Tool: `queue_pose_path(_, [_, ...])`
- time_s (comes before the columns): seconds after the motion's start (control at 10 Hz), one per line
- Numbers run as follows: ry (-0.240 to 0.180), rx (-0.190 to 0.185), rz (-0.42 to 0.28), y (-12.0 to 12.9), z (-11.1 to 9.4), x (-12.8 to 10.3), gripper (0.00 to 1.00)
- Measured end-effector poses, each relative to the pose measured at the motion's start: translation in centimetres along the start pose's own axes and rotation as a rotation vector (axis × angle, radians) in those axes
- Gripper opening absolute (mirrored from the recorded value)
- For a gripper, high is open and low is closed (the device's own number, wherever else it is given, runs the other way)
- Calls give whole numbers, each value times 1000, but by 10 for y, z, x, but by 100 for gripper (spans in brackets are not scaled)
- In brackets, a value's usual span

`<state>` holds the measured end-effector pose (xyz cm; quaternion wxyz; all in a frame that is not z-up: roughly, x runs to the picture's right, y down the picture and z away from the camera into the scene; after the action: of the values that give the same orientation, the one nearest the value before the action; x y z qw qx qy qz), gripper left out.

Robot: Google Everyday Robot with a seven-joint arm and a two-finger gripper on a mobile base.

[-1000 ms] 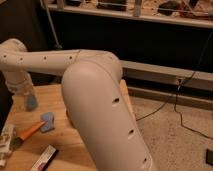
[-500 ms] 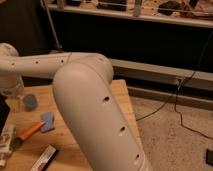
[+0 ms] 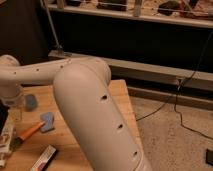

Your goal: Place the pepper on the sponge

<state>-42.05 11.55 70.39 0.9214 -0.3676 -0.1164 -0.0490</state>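
The pepper (image 3: 29, 131), a slim orange piece, lies on the wooden table (image 3: 75, 145) at the left. Its tip touches the sponge (image 3: 48, 121), a flat light-blue pad just right of it. My gripper (image 3: 7, 116) hangs at the far left edge of the camera view, below the white wrist (image 3: 10, 90). It sits a little above and left of the pepper and is just inside the frame edge. My thick white arm (image 3: 95, 115) crosses the middle of the view and hides part of the table.
A round blue cup-like cylinder (image 3: 31, 102) stands behind the sponge. A flat red-and-white packet (image 3: 44, 159) lies near the front edge, and another packet (image 3: 6, 142) lies at the far left. The table ends at its right edge (image 3: 131, 117); cables (image 3: 185, 120) run across the floor.
The arm's elbow has swung slightly left and the wrist has sunk a little toward the table's left side. The pepper, sponge and blue cylinder have stayed put.
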Motion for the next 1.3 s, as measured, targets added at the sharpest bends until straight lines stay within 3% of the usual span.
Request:
queue_pose_path(0.2, [19,-34,-19,14,21,8,65])
queue_pose_path(0.5, [41,-58,-59,29,46,15,65])
queue_pose_path(0.8, [91,-81,-104,44,72,24,65])
queue_pose_path(1.3, [148,-63,-157,43,99,19,65])
